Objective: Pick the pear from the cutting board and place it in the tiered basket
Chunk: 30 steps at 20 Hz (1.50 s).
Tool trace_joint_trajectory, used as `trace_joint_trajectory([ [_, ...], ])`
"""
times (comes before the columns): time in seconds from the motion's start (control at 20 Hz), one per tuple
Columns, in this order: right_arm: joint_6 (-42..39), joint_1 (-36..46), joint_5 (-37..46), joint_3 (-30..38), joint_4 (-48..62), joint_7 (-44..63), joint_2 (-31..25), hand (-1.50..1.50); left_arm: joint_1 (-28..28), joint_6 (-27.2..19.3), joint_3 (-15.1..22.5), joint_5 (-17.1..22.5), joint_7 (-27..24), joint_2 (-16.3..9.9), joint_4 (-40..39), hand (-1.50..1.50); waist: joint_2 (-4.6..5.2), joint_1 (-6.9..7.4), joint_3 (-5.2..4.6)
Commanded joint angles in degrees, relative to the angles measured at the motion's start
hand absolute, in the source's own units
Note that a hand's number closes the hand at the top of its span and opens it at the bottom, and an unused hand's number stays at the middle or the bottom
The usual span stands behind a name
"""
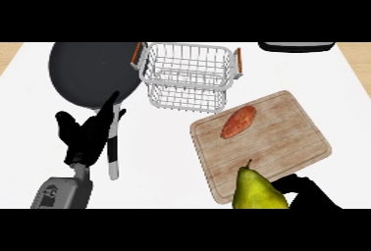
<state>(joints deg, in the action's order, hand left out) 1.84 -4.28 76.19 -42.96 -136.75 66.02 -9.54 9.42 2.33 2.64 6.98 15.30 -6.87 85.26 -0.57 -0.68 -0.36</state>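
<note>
While the right hand [308, 193] curls round the pear [258, 190] at the lower edge of the head view, the fruit stands upright with its stem pointing up, over the near edge of the cutting board [282, 142]; whether it rests on the wood or is lifted clear cannot be told. Black fingers show at the pear's right side, and the rest of the hand is hidden behind and below it. On the board, further back and to the left, lies an orange-red sweet potato [238, 121], well apart from the pear. Beyond the board's far left corner stands the white wire tiered basket [190, 76] with brown handles. Left of the basket sits a dark frying pan [87, 73], its handle running toward the viewer. The left hand [87, 135] shows over that handle on the white bench [159, 166], fingers straight and spread, holding nothing.
</note>
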Motion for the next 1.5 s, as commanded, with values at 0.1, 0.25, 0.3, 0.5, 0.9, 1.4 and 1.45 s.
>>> trace_joint_trajectory([
  [0.1, -19.62, 11.55, 10.66, -5.17, -7.42, 9.62, 9.18, 1.5, 0.92, -0.07, -0.01, 0.05, -0.57, 0.79, -0.45, 0.0, 0.19, 0.34, 0.03],
  [0.25, -22.25, 18.0, 9.42, -2.54, -7.12, 10.44, 9.36, 1.5, 1.1, 0.71, 0.24, -0.15, -1.34, 0.51, -0.6, 0.0, 0.3, 0.65, -0.05],
  [0.3, -22.85, 20.01, 8.23, 0.42, -5.69, 10.19, 9.39, 1.5, 0.99, -0.65, 0.28, -0.84, -0.65, 0.95, -0.42, 0.0, 0.43, 1.01, -0.01],
  [0.5, -24.53, 26.13, 4.31, 6.25, -1.44, 9.16, 9.47, 1.5, 0.44, 1.2, 1.29, -0.29, -0.37, 0.67, 0.65, 0.0, 0.56, 1.82, 0.0],
  [0.9, -22.27, 40.96, -4.82, 17.7, 12.79, 10.46, 9.51, 1.5, 3.64, 0.11, 1.66, -1.05, 1.0, 1.56, -0.43, 0.0, 0.81, 2.88, 0.06],
  [1.4, -17.17, 64.64, -13.9, 36.14, 39.8, 7.52, 9.52, 1.5, 3.47, -1.07, 2.69, -2.26, 1.03, 2.93, -0.43, 0.0, 0.87, 3.45, 0.24],
  [1.45, -14.51, 66.34, -13.33, 35.95, 43.64, 6.49, 9.52, 1.5, 2.75, 0.55, 2.1, -0.94, 0.02, 2.55, -1.1, 0.0, 0.94, 3.3, 0.23],
])
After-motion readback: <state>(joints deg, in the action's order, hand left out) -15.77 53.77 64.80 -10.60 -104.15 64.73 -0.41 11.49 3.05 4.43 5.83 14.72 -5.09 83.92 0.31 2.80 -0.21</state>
